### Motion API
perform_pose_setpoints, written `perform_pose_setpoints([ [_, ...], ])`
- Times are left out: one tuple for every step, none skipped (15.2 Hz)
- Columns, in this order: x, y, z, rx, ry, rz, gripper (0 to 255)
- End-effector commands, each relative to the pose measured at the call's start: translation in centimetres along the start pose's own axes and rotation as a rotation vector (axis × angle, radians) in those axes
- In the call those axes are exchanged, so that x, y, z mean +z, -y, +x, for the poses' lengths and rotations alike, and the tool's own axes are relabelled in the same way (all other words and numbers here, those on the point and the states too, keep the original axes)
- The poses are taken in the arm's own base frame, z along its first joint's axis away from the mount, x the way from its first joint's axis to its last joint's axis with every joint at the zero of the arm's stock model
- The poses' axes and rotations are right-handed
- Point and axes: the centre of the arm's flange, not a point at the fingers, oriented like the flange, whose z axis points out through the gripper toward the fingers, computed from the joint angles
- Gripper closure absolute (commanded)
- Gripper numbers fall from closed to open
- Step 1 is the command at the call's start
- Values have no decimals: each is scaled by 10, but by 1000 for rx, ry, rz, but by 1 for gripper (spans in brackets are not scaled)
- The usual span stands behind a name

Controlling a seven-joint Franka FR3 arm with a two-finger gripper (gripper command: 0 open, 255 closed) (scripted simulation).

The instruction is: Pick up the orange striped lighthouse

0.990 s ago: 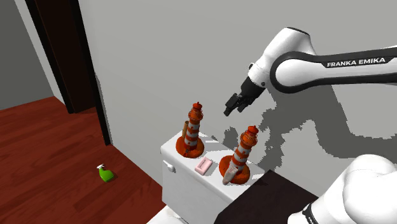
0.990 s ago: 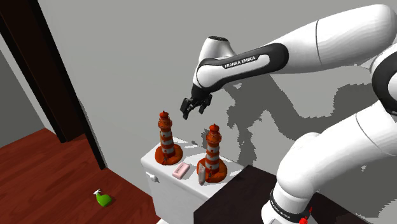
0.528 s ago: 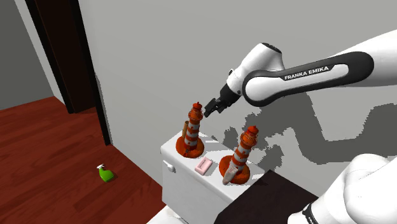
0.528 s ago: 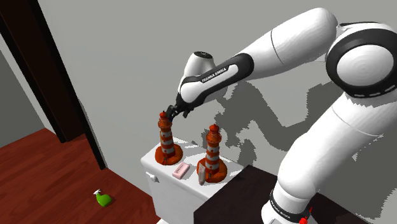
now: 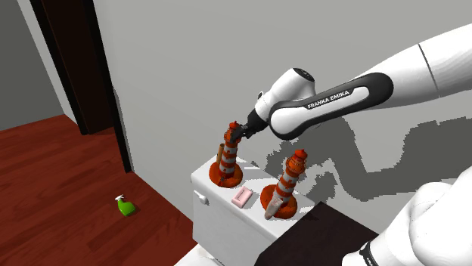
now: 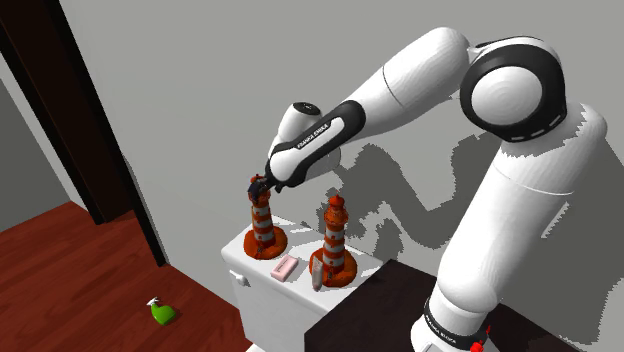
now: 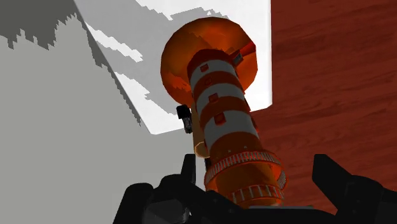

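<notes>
Hand (image 5: 237, 134) spread astride lighthouse (image 5: 226, 160) top, white tank (image 5: 219, 223) beneath, second lighthouse (image 5: 286, 185) beside

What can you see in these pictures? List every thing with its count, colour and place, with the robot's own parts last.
First lighthouse: one, orange with pale bands, tank's end toward the shoulder view's left.
Second lighthouse: one, same colours, tank's other end.
Tank: one, white, against the wall.
Bar: one, pink, on the tank between the lighthouses.
Spray bottle: one, green, on the floor.
Floor: one, reddish wood.
Wall: one, grey.
Arm: one, white, above the tank.
End effector: one, black, open around the first lighthouse's top.
</notes>
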Motion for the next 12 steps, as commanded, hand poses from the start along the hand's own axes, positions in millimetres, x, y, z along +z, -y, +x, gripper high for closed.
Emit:
perform_pose_setpoints([
  [9,-1,-4,0,-1,0,0],
  [14,-2,-7,0,-1,0,0],
  [17,-2,-8,0,-1,0,0],
  [17,-2,-8,0,-1,0,0],
  [17,-2,-8,0,-1,0,255],
  [17,-2,-8,0,-1,0,255],
  [17,-2,-8,0,-1,0,255],
  [17,-2,-8,0,-1,0,255],
  [17,-2,-7,0,-1,0,255],
  [17,-3,-8,0,-1,0,255],
  [17,-2,-8,0,-1,0,255],
  [16,-3,-7,0,-1,0,255],
])
